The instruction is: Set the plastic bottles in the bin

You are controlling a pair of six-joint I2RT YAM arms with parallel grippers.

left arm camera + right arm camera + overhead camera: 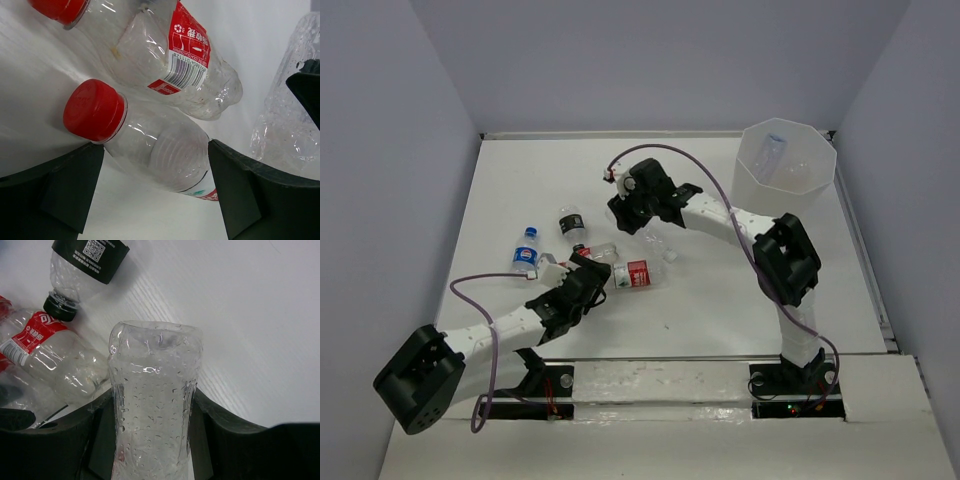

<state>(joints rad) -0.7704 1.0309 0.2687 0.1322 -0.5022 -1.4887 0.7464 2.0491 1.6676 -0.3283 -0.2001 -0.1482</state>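
Only your top view shows the translucent white faceted plastic bin (752, 176), at the counter's (720, 300) far right corner. There is a clear shape like a bottle inside it. That view also shows a small blue-capped clear bottle (527, 250) lying towards the left edge.

The right wrist view shows your right gripper (152, 395) clenched on an unlabelled clear plastic bottle beaded with droplets (152, 390). Beyond it lies a black-capped bottle (85, 265) whose black label carries a QR code.

In the left wrist view your left gripper (156, 145) straddles a red-capped clear bottle (165, 160) lying mid-counter. It does not squeeze. Just behind lies a second red-capped bottle (150, 55). Its red-and-white label shows a barcode, a recycling mark and Chinese characters too small to read.
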